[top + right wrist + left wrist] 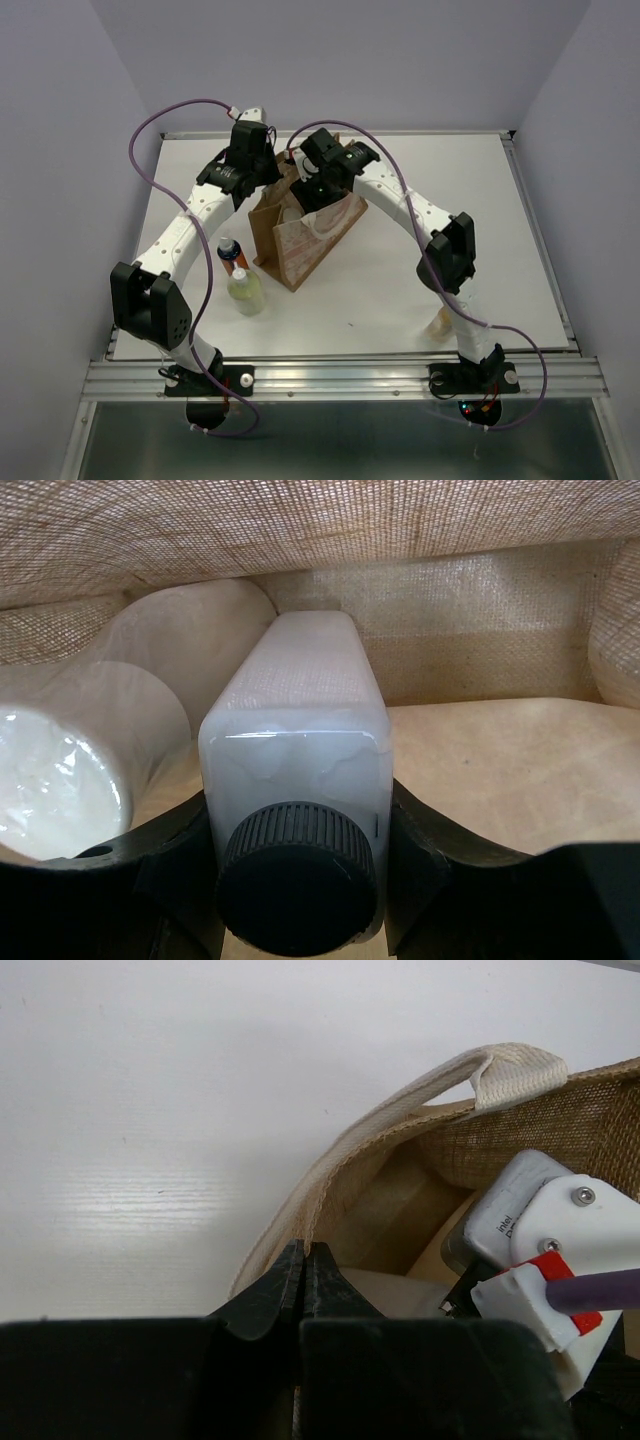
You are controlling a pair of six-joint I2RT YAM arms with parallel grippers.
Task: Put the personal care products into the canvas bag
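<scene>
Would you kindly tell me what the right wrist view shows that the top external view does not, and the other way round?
Only the right wrist view: the bag's inside, where the right hand holds the white square bottle with its black cap, beside a pale rounded item lying there.
Only the top external view: the orange bottle and the yellow-green bottle standing on the table left of the bag, and the left arm.
Both: the canvas bag, seen from inside in one view and from outside in the other.

Btl (pixel 297 715) inside canvas bag (pixel 450 540)
</scene>
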